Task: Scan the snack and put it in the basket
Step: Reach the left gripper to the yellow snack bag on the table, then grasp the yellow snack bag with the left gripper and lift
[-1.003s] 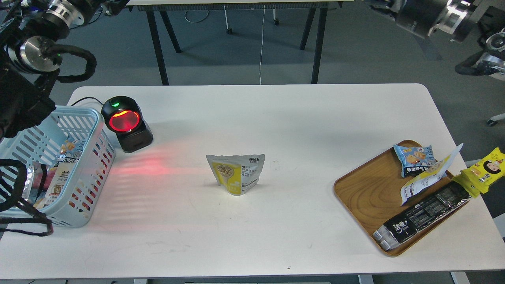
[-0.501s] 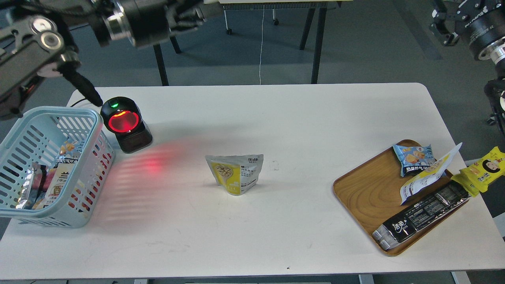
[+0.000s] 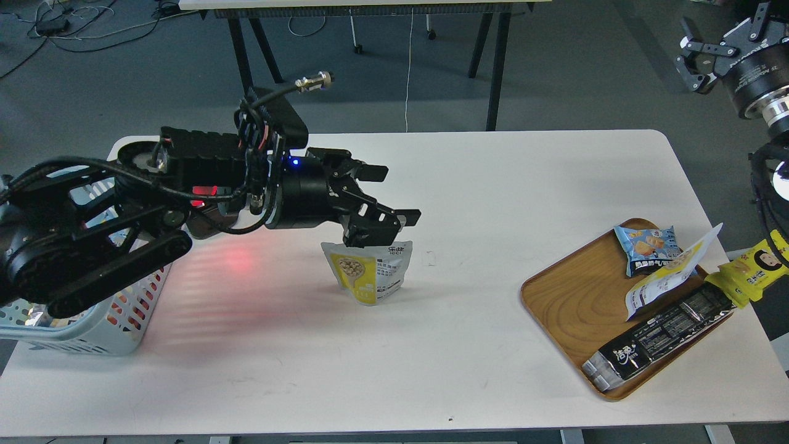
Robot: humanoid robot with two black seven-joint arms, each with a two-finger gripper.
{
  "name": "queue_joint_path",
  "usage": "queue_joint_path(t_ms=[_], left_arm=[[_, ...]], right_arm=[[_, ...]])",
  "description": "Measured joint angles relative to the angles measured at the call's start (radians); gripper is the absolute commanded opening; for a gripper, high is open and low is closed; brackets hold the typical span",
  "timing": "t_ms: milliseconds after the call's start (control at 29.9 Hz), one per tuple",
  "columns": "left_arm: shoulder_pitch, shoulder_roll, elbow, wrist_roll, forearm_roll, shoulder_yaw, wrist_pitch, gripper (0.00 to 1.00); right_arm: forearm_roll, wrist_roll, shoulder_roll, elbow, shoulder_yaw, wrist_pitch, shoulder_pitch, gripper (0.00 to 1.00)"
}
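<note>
The snack (image 3: 368, 271) is a small stand-up pouch with a yellow front and a round picture. It stands upright at the middle of the white table (image 3: 468, 185). My left gripper (image 3: 395, 196) is open, its two fingers spread just above and behind the pouch's top edge, not holding it. The light blue basket (image 3: 98, 333) sits at the left table edge, mostly hidden behind my left arm. My right gripper (image 3: 699, 52) is raised off the table at the top right, open and empty.
The black scanner (image 3: 206, 225) is largely hidden behind my left arm; its red light falls on the table. A wooden tray (image 3: 573, 296) at the right holds a blue pack, a flat white-yellow pouch and a black bar. A yellow cartoon-face pack (image 3: 755, 271) lies beside it.
My left arm has swung down from the top left across the basket and scanner, bringing its open gripper just above the snack. The right gripper has stayed raised at the top right.
</note>
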Motion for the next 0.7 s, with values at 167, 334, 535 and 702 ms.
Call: queue_joint_path(t_ms=[167,334,535,702], left_arm=[[0.015,-0.012,0.006,-0.04,0.156,0.063,0.0,0.91],[0.01,-0.013,0.056,-0.084,0.196,0.153,0.0,0.86],[0.012,-0.012,0.113,-0.111,0.198,0.172,0.0,0.43],[0.008,-0.019,0.134,-0.109,0.198,0.17,0.0,0.18]], right_arm=[[0.0,0.0,0.0,-0.001,0.002,-0.003,-0.002,0.97],[-0.004,0.0,-0.001,0.001,-0.011,0.0,-0.002,0.97],[-0.008,0.0,-0.009,0.006,-0.015,0.005,-0.002,0.97],[-0.011,0.0,-0.013,0.01,-0.016,0.006,-0.01,0.97]])
